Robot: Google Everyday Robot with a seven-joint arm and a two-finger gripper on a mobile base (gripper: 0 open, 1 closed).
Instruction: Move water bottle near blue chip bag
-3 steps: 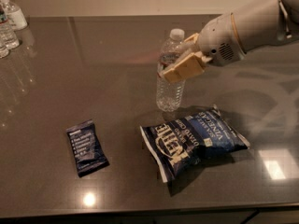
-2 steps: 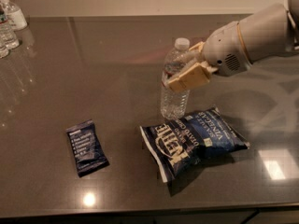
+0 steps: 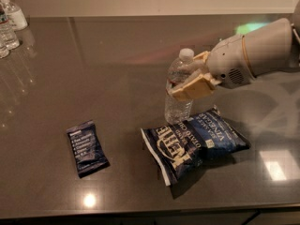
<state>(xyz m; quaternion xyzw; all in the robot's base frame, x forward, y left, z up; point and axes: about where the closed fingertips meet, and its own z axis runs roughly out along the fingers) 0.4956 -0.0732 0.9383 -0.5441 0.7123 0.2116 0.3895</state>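
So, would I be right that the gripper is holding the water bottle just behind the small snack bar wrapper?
Not quite. The gripper is holding the water bottle, its fingers closed on it, but just behind the blue chip bag. The snack bar wrapper lies well apart from it. The camera view shows this.

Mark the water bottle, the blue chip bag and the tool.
water bottle [image 3: 177, 109]: camera view, lower ribbed body.
blue chip bag [image 3: 194, 142]: camera view, middle of its front.
tool [image 3: 186, 76]: camera view, between its fingertips, clamped on the water bottle's upper half.
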